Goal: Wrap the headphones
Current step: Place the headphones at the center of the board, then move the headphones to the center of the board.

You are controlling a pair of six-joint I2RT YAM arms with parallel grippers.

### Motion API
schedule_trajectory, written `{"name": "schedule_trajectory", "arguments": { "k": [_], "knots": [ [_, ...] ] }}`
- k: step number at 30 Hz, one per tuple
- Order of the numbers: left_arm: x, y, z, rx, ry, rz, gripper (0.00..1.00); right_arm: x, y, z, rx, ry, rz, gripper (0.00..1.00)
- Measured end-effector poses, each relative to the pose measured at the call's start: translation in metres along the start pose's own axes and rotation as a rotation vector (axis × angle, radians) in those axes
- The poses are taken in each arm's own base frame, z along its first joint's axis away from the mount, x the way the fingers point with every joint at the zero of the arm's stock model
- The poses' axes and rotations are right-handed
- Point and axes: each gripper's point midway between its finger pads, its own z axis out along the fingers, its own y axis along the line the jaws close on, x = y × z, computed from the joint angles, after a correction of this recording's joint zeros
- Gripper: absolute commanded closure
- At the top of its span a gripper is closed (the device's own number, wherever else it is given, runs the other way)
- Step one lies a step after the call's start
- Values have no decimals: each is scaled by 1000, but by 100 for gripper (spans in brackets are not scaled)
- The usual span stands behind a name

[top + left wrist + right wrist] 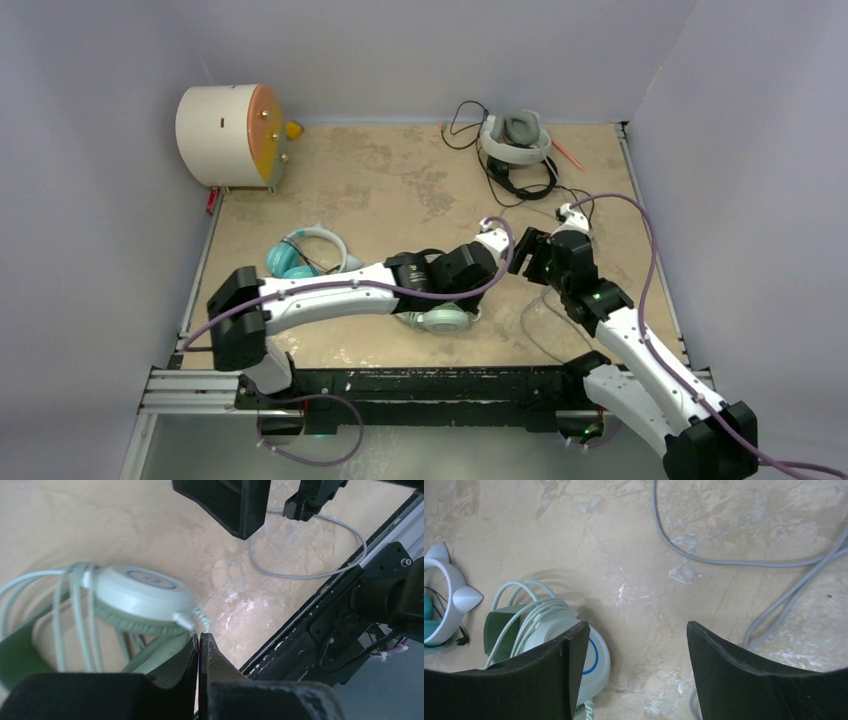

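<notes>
Finishing the wind on the mint-green headphones (140, 597) probably calls for a low pinch on the cord and a gentle pull, so the loops round the band don't slip. The left gripper (200, 637) is clenched, jaws touching; whether cord is caught there, I cannot tell. The cup sits centre-left in its view, just above the tips. The right gripper (638, 625) gapes released, with the headset at its lower left.

left arm (330, 295) stretched low, reaching way across toward the right side | left gripper (199, 642) pinched tight, fingers pressed together, nothing between them | right arm (640, 350) elbow bent, leaning in toward the middle | right gripper (638, 630) aimed downward, jaws spread wide, nothing between them | both grippers pretty close together, not touching
</notes>
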Motion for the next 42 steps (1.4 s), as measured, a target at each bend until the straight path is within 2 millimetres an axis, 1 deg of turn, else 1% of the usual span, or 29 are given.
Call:
{"name": "schedule_trajectory", "arguments": {
  "k": [2,4,8,10,14,17,19,22,24,27,28,29,30,31,37,39,42],
  "knots": [
    [8,-11,18,32,29,0,100,-3,-6,-5,30,-19,1,27],
    [21,-21,40,61,72,5,100,-6,-13,-10,66,-38,2,26],
    [49,-31,75,77,159,16,100,-12,-22,-20,104,-84,7,27],
    [50,-37,85,90,164,17,100,-13,-35,-24,159,-96,6,27],
    [42,-48,93,104,153,4,100,-19,-47,-29,217,-131,14,27],
    [40,-49,97,87,153,-12,100,-20,-53,-30,248,-141,15,27],
    [44,-46,98,53,159,-19,100,-18,-56,-30,263,-135,13,27],
    [48,-36,97,-14,163,-39,100,-16,-57,-30,266,-127,11,27],
    [57,-23,97,-66,170,-57,100,-14,-54,-29,247,-117,13,27],
    [94,11,95,-158,249,-86,100,-14,-42,-27,195,-117,16,27],
    [105,23,91,-191,275,-90,100,-14,-40,-27,183,-114,17,27],
    [120,40,84,-228,307,-99,100,-14,-38,-27,174,-112,19,27],
    [126,52,77,-252,320,-120,100,-14,-37,-26,169,-111,20,27],
    [127,62,70,-268,321,-134,100,-14,-36,-26,166,-111,20,27],
    [138,143,21,-424,298,-306,100,-15,-31,-23,142,-107,22,27],
    [141,164,8,-465,282,-363,100,-15,-28,-23,131,-109,24,27],
    [139,182,-5,-489,252,-421,100,-14,-24,-21,111,-99,23,26]
  ]
}}
